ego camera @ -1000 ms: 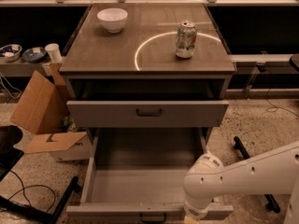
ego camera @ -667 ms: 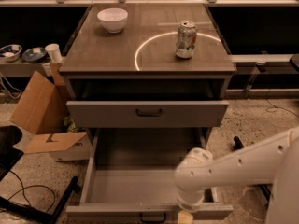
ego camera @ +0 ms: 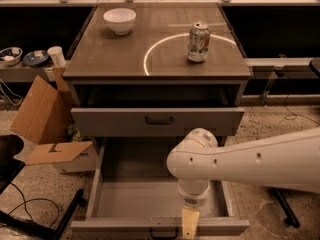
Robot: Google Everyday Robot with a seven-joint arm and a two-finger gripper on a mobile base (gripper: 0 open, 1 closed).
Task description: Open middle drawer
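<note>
Grey metal, the middle drawer [ego camera: 135,199] sits pulled far out under the top drawer [ego camera: 120,121]. Our gripper [ego camera: 190,225] hangs at its front edge, right of the middle. The drawer reaches back from it. We cannot tell if it grips anything.

Gripper [ego camera: 190,223] at middle drawer [ego camera: 135,200] front, bowl [ego camera: 120,20] left of can [ego camera: 198,42] atop cabinet [ego camera: 125,59]

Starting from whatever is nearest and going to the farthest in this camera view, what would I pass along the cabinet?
gripper, at the front edge of the pulled-out middle drawer → closed drawer front above it → soda can → white bowl
</note>
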